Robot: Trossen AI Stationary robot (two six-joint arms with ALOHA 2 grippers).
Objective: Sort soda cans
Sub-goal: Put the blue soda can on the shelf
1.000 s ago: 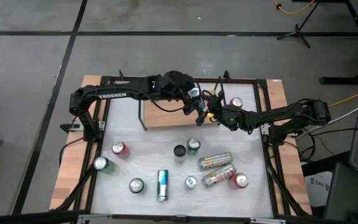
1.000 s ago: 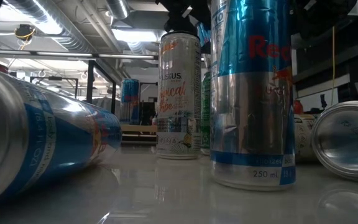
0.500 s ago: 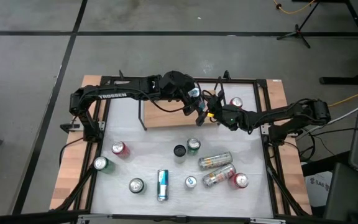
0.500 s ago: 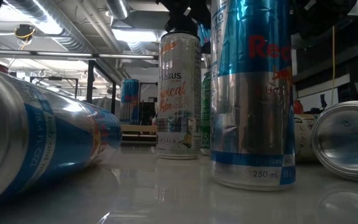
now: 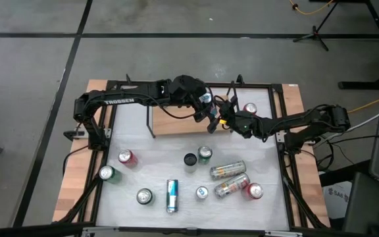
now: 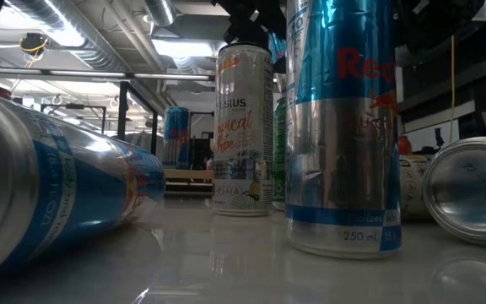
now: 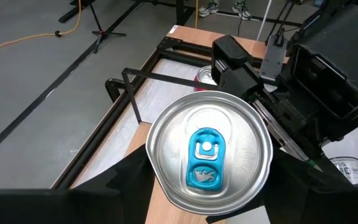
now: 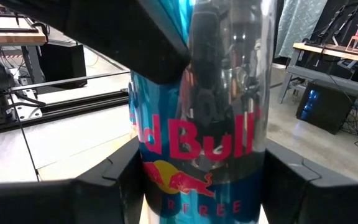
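A blue-and-silver soda can (image 7: 207,149) with a blue tab is held between both grippers above the wooden shelf (image 5: 176,125) at the far side of the table. My left gripper (image 7: 207,190) is shut on its upper part and my right gripper (image 8: 204,183) is shut on its printed body (image 8: 201,124). In the high view the two grippers meet at the can (image 5: 210,108). A red can (image 5: 249,108) stands on the white table top at the far right. Several other cans stand or lie on the white table top (image 5: 156,164). My left gripper pinches the can just under its top rim (image 7: 157,177), one finger (image 7: 126,180) on each side. It comes slanting down from the table's left. The can's top faces up, clear of the shelf. My right gripper pinches the can's lower body (image 8: 148,186) between its two fingers (image 8: 120,180), which lie across the can. It comes in level from the table's right. The can stands upright in the hold, and the left gripper's finger (image 8: 142,43) lies against its upper part.
On the white top stand a red can (image 5: 127,157), a green can (image 5: 106,173), a black can (image 5: 189,160) and another green can (image 5: 204,155). A blue can (image 5: 172,195) and two silver cans (image 5: 229,178) lie flat. A black frame (image 5: 281,151) borders the table.
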